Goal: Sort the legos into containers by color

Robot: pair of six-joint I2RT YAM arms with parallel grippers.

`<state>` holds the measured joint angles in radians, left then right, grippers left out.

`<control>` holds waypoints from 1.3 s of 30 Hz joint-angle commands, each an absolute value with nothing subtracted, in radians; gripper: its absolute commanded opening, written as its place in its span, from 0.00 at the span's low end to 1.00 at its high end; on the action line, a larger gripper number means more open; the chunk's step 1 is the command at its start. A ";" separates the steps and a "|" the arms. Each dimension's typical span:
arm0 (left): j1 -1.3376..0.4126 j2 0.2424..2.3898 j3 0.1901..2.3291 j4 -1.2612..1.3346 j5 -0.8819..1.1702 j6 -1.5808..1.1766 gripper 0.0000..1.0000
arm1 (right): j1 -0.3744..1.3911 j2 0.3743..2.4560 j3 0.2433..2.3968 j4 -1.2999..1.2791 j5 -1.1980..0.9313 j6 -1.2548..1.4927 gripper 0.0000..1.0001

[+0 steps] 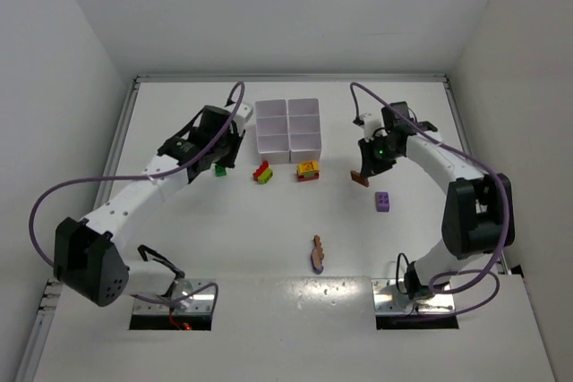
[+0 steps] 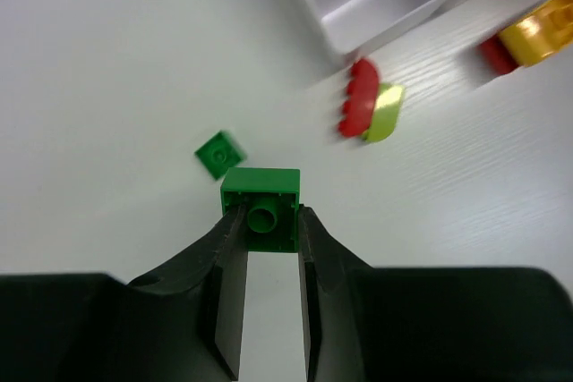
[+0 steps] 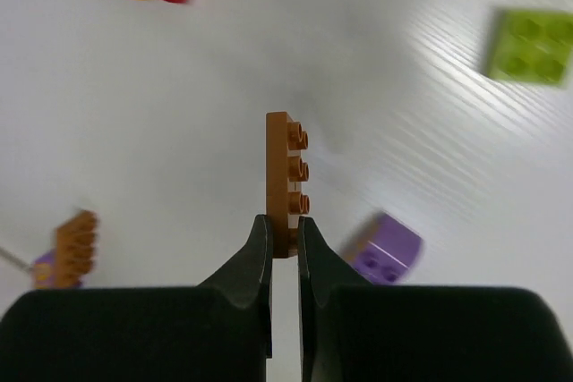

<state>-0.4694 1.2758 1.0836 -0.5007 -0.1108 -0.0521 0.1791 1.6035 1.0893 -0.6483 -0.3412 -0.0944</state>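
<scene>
My left gripper (image 2: 261,217) is shut on a green lego (image 2: 260,194), held above the table just left of the containers (image 1: 288,130), a white six-compartment tray. A smaller green lego (image 2: 219,154) lies on the table under it. My right gripper (image 3: 284,228) is shut on a thin orange studded lego (image 3: 284,176), which stands upright in the jaws, right of the tray at about (image 1: 361,176). A red-and-lime clump (image 1: 263,173) and a yellow-and-red clump (image 1: 307,170) lie in front of the tray. A purple lego (image 1: 383,201) lies near the right gripper.
An orange-and-purple clump (image 1: 318,254) lies in the middle near the arm bases. A lime lego (image 3: 530,46) shows only in the right wrist view. A raised rim (image 1: 286,78) edges the table at the back, and white walls close in the sides.
</scene>
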 commanded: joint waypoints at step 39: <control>-0.164 1.769 1.189 -0.666 0.067 -0.005 0.16 | 0.055 1.850 1.192 -0.549 -0.048 -0.204 0.00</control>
